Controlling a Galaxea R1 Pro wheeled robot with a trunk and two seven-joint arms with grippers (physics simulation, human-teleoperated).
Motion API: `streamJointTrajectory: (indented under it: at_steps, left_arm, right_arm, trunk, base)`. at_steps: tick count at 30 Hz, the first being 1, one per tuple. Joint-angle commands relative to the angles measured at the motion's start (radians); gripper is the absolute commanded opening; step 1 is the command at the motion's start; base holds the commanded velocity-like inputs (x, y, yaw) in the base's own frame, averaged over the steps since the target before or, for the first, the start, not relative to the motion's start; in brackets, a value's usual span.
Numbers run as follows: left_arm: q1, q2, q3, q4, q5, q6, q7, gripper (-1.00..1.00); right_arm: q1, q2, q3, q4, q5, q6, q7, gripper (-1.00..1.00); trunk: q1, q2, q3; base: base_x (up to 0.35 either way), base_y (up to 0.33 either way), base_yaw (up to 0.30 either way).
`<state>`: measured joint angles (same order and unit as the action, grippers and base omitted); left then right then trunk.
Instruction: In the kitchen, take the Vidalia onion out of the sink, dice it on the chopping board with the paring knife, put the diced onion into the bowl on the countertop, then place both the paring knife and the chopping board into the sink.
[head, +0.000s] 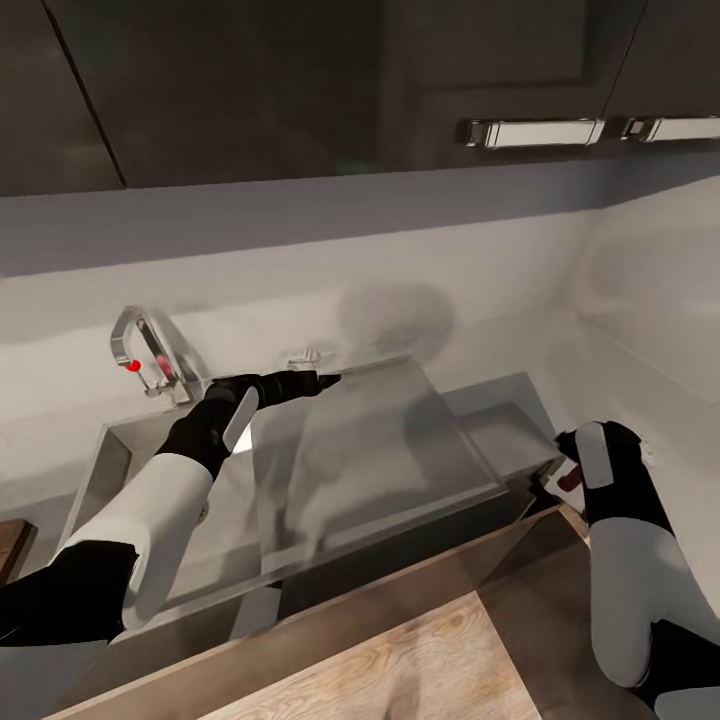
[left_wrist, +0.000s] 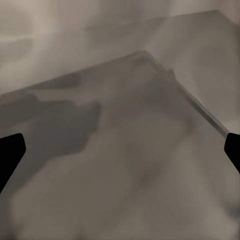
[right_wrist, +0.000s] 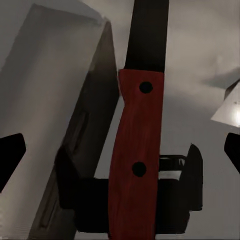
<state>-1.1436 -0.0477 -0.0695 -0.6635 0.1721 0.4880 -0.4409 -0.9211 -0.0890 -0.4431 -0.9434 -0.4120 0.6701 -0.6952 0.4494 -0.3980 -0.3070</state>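
Knife in your right gripper, left arm over the sink.
Head view: your left gripper (head: 322, 380) reaches above the sink (head: 130, 450). Left wrist: its fingers (left_wrist: 10, 155) are spread. Right wrist: your right gripper (right_wrist: 131, 195) pinches the knife (right_wrist: 137, 150) by its red handle.

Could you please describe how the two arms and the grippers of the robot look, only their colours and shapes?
Both arms have rounded light grey forearm shells joined to glossy black wrist and elbow sections. The left gripper is black and slender, with a pale grey plate on the wrist behind it. The right gripper is black too, behind a similar pale plate. No cables or markings are visible.
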Motion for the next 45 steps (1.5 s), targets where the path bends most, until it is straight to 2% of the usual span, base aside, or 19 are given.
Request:
streamJointTrajectory:
  at_steps: [1, 3, 4, 8, 19, 31, 33, 34, 38, 45]
  left_arm:
    - [-0.001, 0.0, -0.001, -0.001, 0.01, 0.009, 0.002, 1.0]
    - [-0.001, 0.0, -0.001, -0.001, 0.01, 0.009, 0.002, 1.0]
    - [-0.001, 0.0, -0.001, -0.001, 0.01, 0.009, 0.002, 1.0]
    - [-0.001, 0.0, -0.001, -0.001, 0.01, 0.009, 0.002, 1.0]
    - [-0.001, 0.0, -0.001, 0.0, 0.01, 0.009, 0.002, 1.0]
    - [-0.001, 0.0, -0.001, 0.001, 0.01, 0.009, 0.002, 1.0]
    - [-0.001, 0.0, -0.001, 0.001, 0.01, 0.009, 0.002, 1.0]
    - [-0.001, 0.0, -0.001, 0.001, 0.01, 0.009, 0.002, 1.0]
    - [-0.001, 0.0, -0.001, 0.001, 0.01, 0.009, 0.002, 1.0]
    - [-0.001, 0.0, -0.001, 0.001, 0.01, 0.009, 0.002, 1.0]
  right_arm:
    - [-0.001, 0.0, 0.0, -0.001, -0.014, 0.004, -0.008, 1.0]
    - [-0.001, 0.001, 0.0, 0.0, -0.036, 0.017, -0.009, 1.0]
    - [-0.001, 0.001, 0.0, 0.0, -0.078, 0.046, -0.009, 1.0]
    - [-0.001, 0.002, 0.0, 0.0, -0.129, 0.08, -0.009, 1.0]
    - [-0.001, 0.002, -0.003, 0.0, -0.139, 0.085, -0.01, 1.0]
    - [-0.001, 0.002, -0.031, 0.0, -0.139, 0.085, -0.017, 1.0]
    - [-0.001, 0.002, -0.066, 0.0, -0.139, 0.085, -0.017, 1.0]
    - [-0.001, 0.002, -0.127, 0.0, -0.139, 0.085, -0.018, 1.0]
    - [-0.001, 0.002, -0.151, 0.0, -0.139, 0.085, -0.018, 1.0]
    - [-0.001, 0.002, -0.155, 0.0, -0.139, 0.085, -0.018, 1.0]
  trunk:
    - [0.001, -0.002, -0.002]
    - [0.001, -0.002, -0.002]
    - [0.001, -0.002, -0.002]
    - [0.001, -0.002, -0.002]
    - [0.001, -0.002, -0.002]
    - [0.001, -0.002, -0.002]
    - [0.001, -0.002, -0.002]
    - [0.001, -0.002, -0.002]
    - [0.001, -0.002, -0.002]
    - [0.001, -0.002, -0.002]
  base:
    - [0.007, 0.0, 0.0]
    - [0.004, 0.0, 0.0]
    - [0.002, 0.0, 0.0]
    - [0.0, 0.0, 0.0]
    - [0.0, 0.0, 0.0]
    - [0.096, -0.068, 0.0]
    - [0.02, -0.014, 0.0]
    - [0.004, -0.003, 0.0]
    - [0.002, -0.001, 0.0]
    - [0.0, 0.0, 0.0]
